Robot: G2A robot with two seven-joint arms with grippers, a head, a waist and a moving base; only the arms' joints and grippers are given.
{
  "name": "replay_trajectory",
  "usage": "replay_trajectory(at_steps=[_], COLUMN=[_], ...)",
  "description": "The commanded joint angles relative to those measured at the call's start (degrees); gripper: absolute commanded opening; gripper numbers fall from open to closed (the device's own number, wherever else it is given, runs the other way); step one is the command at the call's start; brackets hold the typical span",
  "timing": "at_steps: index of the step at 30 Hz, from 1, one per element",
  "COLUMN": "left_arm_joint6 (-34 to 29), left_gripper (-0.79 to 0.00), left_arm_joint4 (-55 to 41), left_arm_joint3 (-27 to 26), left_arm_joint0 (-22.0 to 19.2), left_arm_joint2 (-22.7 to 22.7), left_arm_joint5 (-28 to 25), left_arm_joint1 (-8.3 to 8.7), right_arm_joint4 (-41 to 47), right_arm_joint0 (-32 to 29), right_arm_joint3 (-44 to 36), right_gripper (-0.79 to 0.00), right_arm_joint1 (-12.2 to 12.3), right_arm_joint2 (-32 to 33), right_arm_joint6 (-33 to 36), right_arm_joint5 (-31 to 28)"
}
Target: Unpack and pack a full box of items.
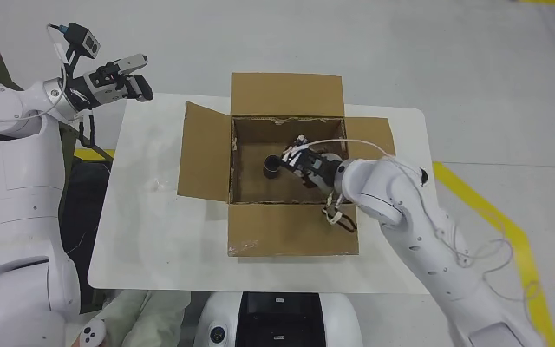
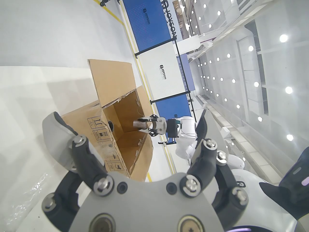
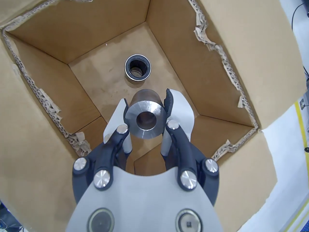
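Note:
An open cardboard box (image 1: 286, 104) stands on the white table (image 1: 139, 217) with its flaps folded outward. My right gripper (image 3: 146, 108) is inside the box, shut on a grey metal cylinder (image 3: 146, 119) with a hole through its end. On the box floor beyond it stands a black ring-shaped bearing (image 3: 137, 67); the bearing (image 1: 271, 164) is left of the right gripper (image 1: 299, 160) in the top view. My left gripper (image 1: 130, 76) hangs open and empty above the table's far left corner, away from the box (image 2: 120, 121).
The box flaps (image 1: 204, 165) spread over the table on all sides. Bare tabletop lies left of the box. A yellow floor line (image 1: 486, 208) runs to the right of the table.

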Motion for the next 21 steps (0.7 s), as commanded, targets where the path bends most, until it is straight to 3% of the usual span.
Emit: replay_trajectory(at_steps=[1, 21], left_arm_joint6=[0.0, 0.0], left_gripper=[0.0, 0.0], left_arm_joint4=[0.0, 0.0], left_arm_joint3=[0.0, 0.0], left_arm_joint0=[0.0, 0.0], left_arm_joint2=[0.0, 0.0], left_arm_joint5=[0.0, 0.0], left_arm_joint1=[0.0, 0.0], right_arm_joint4=[0.1, 6.8], right_arm_joint0=[-1.4, -18.7], right_arm_joint3=[-1.6, -12.4], right_gripper=[-0.785, -0.785], right_arm_joint1=[0.3, 3.8], right_arm_joint2=[1.4, 18.6], right_arm_joint6=[-0.4, -10.6], right_arm_joint5=[0.1, -3.5])
